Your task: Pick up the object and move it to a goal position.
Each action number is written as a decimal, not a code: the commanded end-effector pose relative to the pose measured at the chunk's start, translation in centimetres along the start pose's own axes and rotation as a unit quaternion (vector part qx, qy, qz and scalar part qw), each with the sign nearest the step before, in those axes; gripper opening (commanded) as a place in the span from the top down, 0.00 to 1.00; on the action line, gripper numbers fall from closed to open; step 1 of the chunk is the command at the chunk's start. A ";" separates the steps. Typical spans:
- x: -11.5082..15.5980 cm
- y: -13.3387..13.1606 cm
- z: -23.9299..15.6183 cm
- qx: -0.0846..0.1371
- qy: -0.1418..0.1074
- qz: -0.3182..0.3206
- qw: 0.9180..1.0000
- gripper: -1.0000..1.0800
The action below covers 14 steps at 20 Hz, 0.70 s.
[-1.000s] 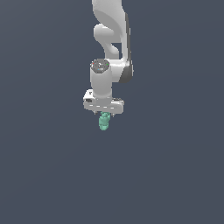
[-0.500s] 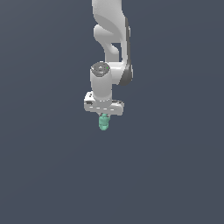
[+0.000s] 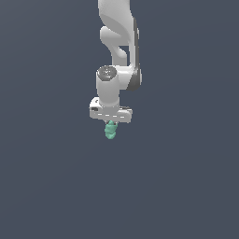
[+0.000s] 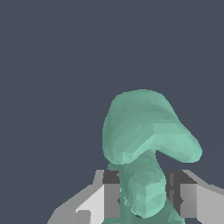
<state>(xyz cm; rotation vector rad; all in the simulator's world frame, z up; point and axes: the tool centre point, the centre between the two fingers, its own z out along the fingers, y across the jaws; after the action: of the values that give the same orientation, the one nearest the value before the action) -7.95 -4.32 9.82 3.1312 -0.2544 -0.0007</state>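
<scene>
Arm barely shifted; vertical, gripper [image 3: 110, 122] down, clamping teal object [image 3: 110, 131].

Simulated void: flat, featureless dark grey backdrop [image 3: 46, 186]

Teal-green knobbly object [image 3: 110, 130] [image 4: 144, 144], matte, standing upright, pinched at narrow stem.

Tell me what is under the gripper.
The teal-green object stands below the gripper, clamped between its fingers. Under that, only plain dark background shows. The object's upper part shows between the fingers in the exterior view.
</scene>
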 end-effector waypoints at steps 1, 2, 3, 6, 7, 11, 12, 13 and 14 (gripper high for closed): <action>0.0 0.1 -0.5 0.000 0.001 0.000 1.000 1.00; 0.0 0.2 -0.8 0.000 0.001 0.000 1.000 1.00; 0.0 0.3 -1.2 0.000 0.001 0.000 1.000 1.00; 0.1 0.7 -2.6 0.000 0.001 0.000 1.000 1.00; 0.1 0.9 -3.2 0.000 0.001 0.000 1.000 1.00; 0.1 1.7 -6.1 0.000 0.000 0.000 1.000 1.00; 0.1 1.9 -7.0 0.000 0.000 0.000 1.000 1.00; 0.1 2.2 -7.9 0.000 0.000 0.000 1.000 1.00; 0.1 2.5 -8.8 0.000 0.000 0.000 1.000 1.00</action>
<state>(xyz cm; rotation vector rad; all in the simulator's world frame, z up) -8.16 -6.38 17.25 3.1315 -0.2550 -0.0005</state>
